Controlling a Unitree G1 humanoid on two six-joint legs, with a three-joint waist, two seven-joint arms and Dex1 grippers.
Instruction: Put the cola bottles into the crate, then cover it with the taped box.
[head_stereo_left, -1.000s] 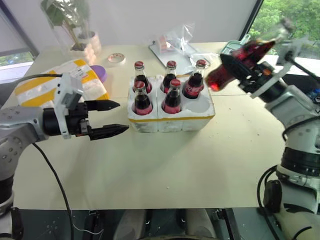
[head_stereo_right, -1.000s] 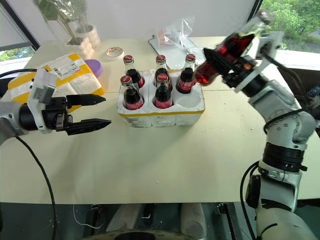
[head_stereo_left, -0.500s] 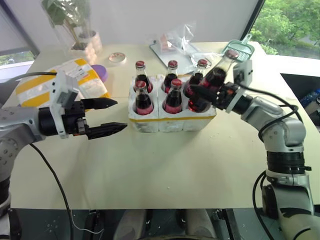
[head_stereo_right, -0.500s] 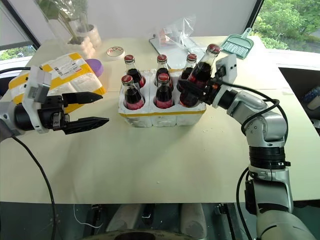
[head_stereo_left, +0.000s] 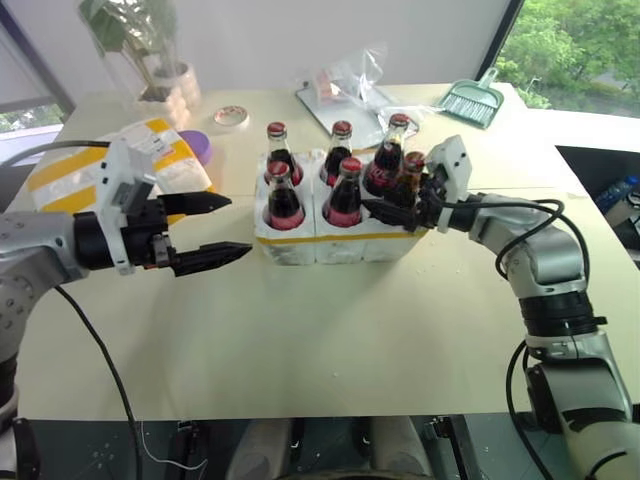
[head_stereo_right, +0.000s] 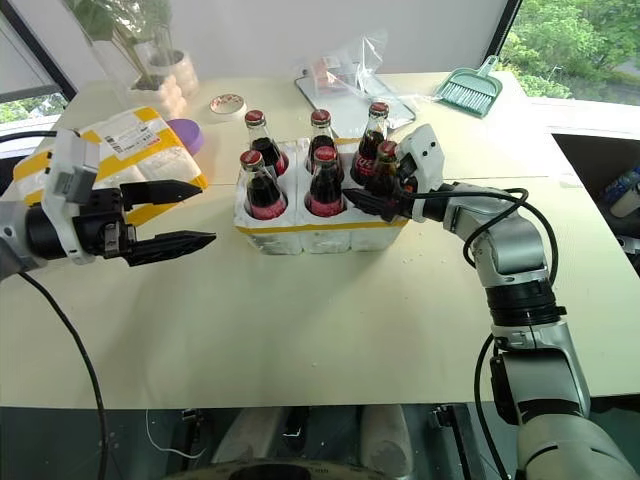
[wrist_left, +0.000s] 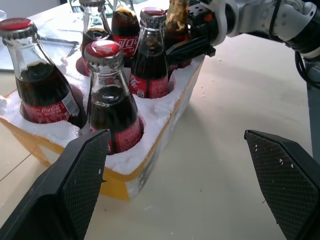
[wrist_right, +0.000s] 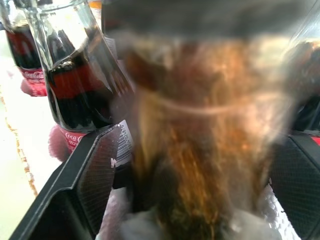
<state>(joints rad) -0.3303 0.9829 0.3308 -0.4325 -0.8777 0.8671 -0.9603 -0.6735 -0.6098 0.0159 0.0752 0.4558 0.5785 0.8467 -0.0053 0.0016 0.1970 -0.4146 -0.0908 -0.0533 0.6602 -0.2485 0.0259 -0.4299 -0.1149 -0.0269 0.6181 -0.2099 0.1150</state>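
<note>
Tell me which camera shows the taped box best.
The right eye view: the taped box shows its yellow bands and white label beside the left gripper. The left eye view shows it partly behind that gripper.

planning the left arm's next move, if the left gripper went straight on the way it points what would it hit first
Most likely the crate: the left gripper hangs open, aimed at its near-left corner, where a cola bottle stands. The fingers look level with the crate's side, though depth is uncertain.
</note>
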